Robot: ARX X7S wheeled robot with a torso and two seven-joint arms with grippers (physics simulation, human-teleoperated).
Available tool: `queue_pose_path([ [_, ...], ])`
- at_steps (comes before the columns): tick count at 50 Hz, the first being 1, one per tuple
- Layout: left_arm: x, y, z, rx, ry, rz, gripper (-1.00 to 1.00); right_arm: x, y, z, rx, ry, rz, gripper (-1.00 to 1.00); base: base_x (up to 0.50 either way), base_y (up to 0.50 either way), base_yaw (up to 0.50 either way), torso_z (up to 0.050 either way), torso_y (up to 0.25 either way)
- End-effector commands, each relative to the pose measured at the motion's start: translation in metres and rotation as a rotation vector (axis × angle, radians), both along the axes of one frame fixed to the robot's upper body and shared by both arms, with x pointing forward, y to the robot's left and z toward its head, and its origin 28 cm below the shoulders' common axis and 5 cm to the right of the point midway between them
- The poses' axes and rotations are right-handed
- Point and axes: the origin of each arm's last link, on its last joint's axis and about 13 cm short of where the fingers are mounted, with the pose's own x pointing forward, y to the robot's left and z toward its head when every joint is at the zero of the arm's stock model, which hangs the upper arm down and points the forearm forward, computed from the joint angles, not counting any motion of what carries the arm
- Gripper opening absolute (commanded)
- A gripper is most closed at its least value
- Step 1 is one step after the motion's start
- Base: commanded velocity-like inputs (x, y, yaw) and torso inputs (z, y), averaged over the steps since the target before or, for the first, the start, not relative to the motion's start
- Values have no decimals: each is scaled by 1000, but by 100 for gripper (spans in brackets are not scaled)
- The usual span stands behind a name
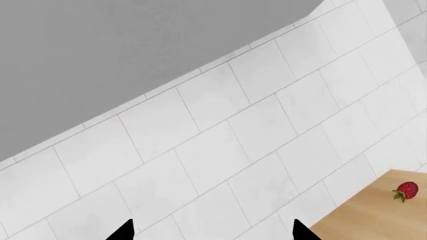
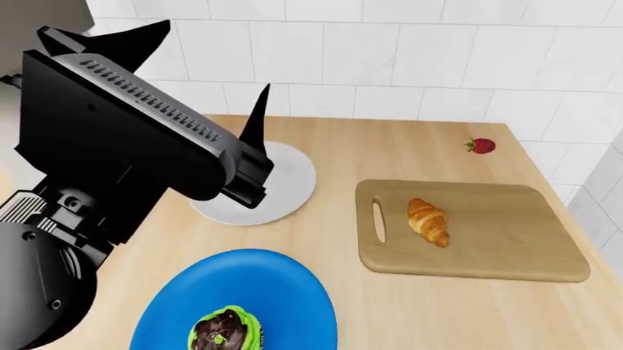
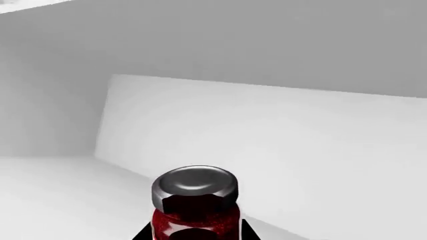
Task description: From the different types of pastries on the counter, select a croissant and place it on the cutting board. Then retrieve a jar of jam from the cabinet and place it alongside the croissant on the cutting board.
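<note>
White tiled wall behind, light beige wood-look desk [image 2: 409, 146]. Small jar of dark red jam with grey metal lid [image 3: 195, 202] stands upright on pale cabinet shelf [image 3: 53, 200], right pincer [image 3: 193, 235] tips flanking its base; grip contact can't tell. Right arm does this one. Golden-brown ridged croissant [image 2: 428, 222] already on tan wooden cutting board [image 2: 506, 248], long axis near-far. Left pincer [image 2: 209, 76] wide, empty. Green-frosted cupcake [image 2: 226, 332] on round blue plate [image 2: 282, 292]; round grey plate [image 2: 292, 179] bare; red strawberry [image 2: 480, 145] far right.

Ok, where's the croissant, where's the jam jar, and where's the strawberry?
croissant [image 2: 428, 222], head view, middle of its ridged body.
jam jar [image 3: 195, 186], right wrist view, top of its grey lid.
strawberry [image 2: 481, 146], head view, its red flesh.
</note>
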Motion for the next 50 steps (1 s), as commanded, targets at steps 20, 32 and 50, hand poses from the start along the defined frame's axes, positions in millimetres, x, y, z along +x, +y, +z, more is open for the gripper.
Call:
queue_pose_path([
  [20,-1,0,2,-7,-8,2,100,-70,-30,-20,-72,-91,-162,-100,0,0,0,0,0],
  [32,-1,-1,2,-6,-11,2,100,-84,-28,-23,-104,-117,-198,-100,0,0,0,0,0],
  [50,0,1,-1,-11,-7,5,100,-95,-20,-33,-187,-148,-104,-100,0,0,0,0,0],
])
